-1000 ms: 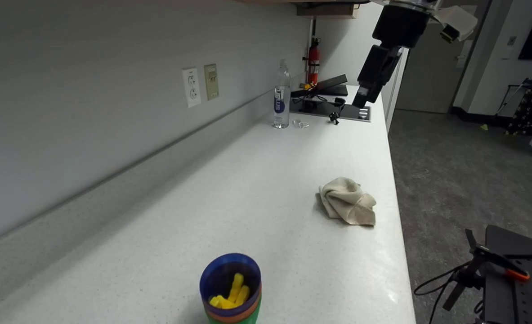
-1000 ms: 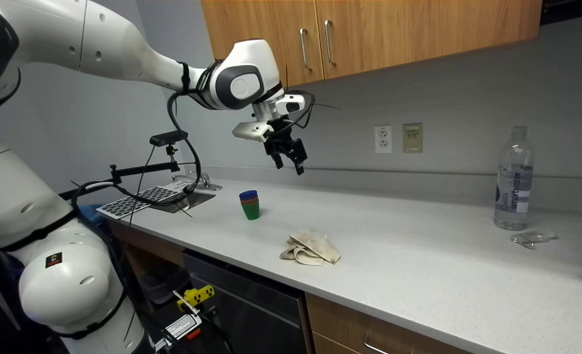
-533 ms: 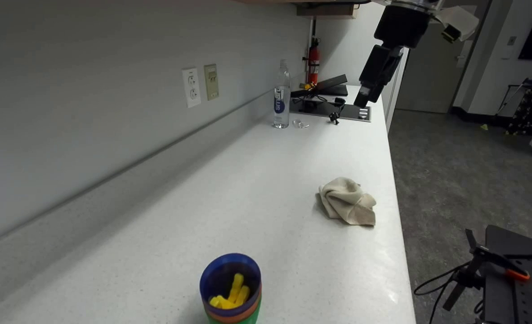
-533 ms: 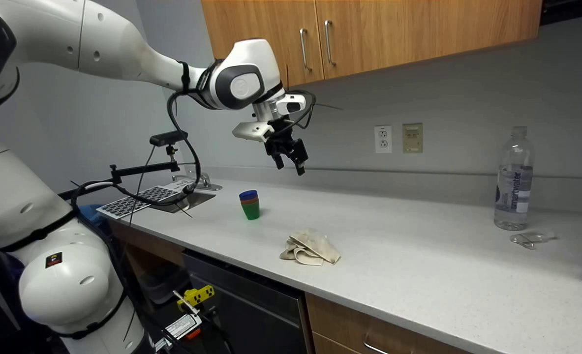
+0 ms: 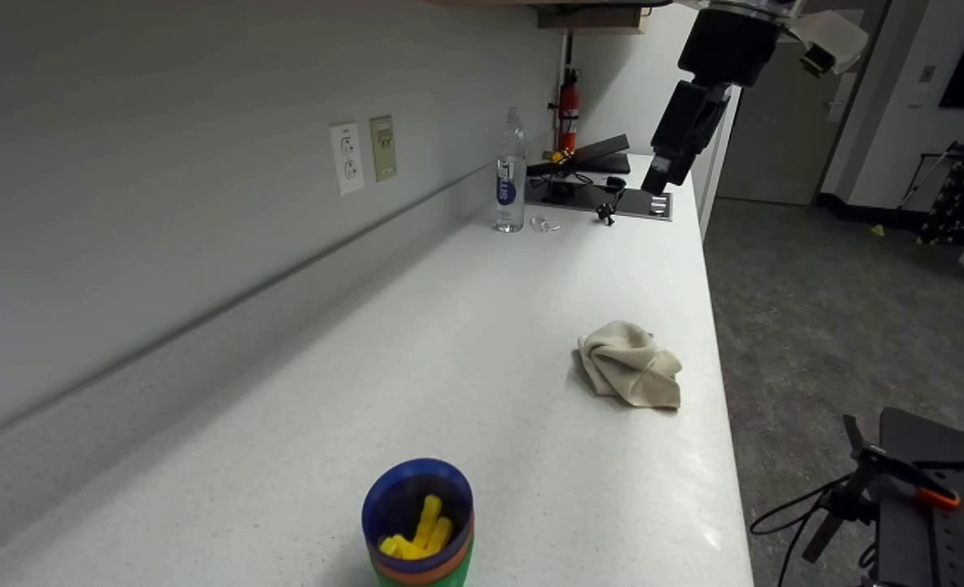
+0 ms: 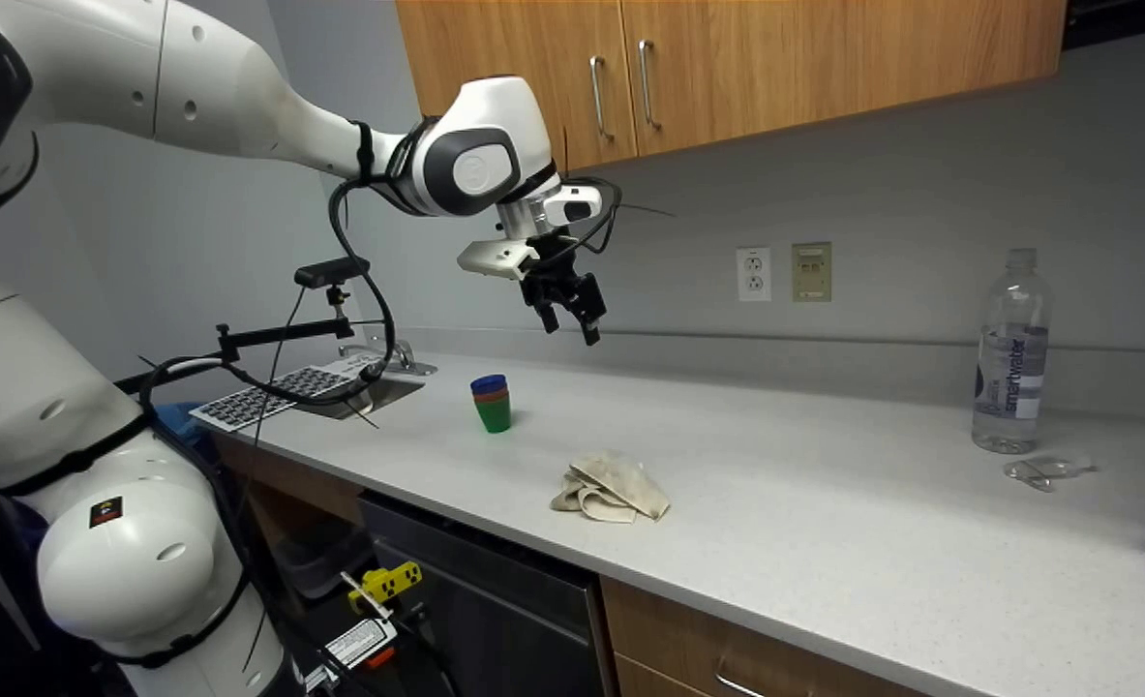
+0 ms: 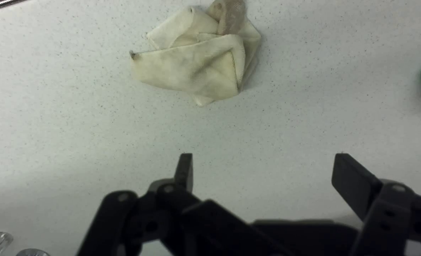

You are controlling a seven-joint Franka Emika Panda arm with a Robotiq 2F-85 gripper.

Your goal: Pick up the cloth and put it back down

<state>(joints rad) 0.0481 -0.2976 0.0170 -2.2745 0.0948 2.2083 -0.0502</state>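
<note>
A crumpled beige cloth (image 5: 630,365) lies on the white counter (image 5: 416,391) near its front edge. It shows in both exterior views (image 6: 611,487) and at the top of the wrist view (image 7: 196,60). My black gripper (image 6: 570,331) hangs high above the counter, well clear of the cloth. In the wrist view my gripper (image 7: 263,156) has its fingers wide apart, with only bare counter seen between them. In an exterior view my gripper (image 5: 658,181) is seen from the side, so its fingers overlap.
Stacked blue, orange and green cups (image 6: 492,405) with yellow pieces inside stand on the counter. A water bottle (image 6: 1012,353) and clear plastic bits (image 6: 1046,470) stand farther along by the wall. Wooden cabinets (image 6: 727,68) hang above. A sink (image 6: 364,395) is at the far end.
The arm and gripper have shifted very slightly over the last second and now look still. The cloth has not moved, and the fingers stay apart.
</note>
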